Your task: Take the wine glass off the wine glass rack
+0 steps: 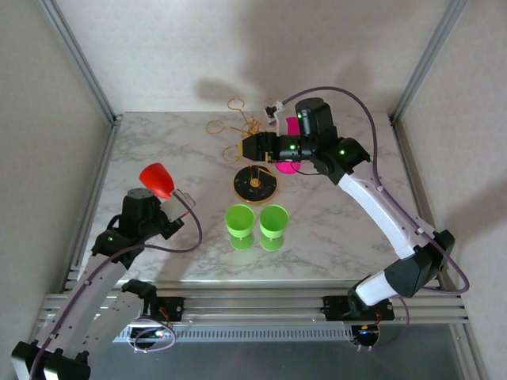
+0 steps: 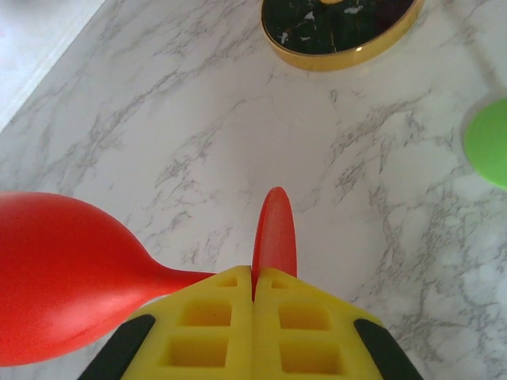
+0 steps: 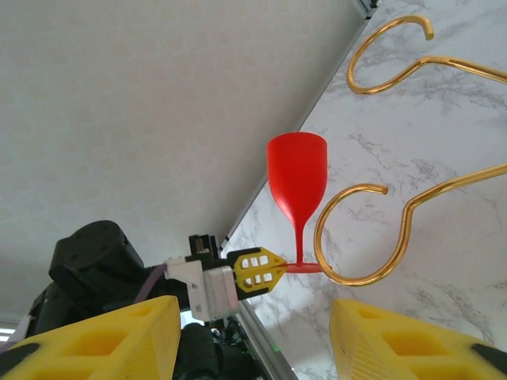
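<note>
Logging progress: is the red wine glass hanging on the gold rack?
No, the left tool holds the red wine glass by its foot, away from the rack.

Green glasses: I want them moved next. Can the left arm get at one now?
Probably not yet: the left gripper is shut on the red wine glass, though the table towards the left green glass looks free.

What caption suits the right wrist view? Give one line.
Left gripper holds the red wine glass by its foot, seen past the gold loops of the wine glass rack.
</note>
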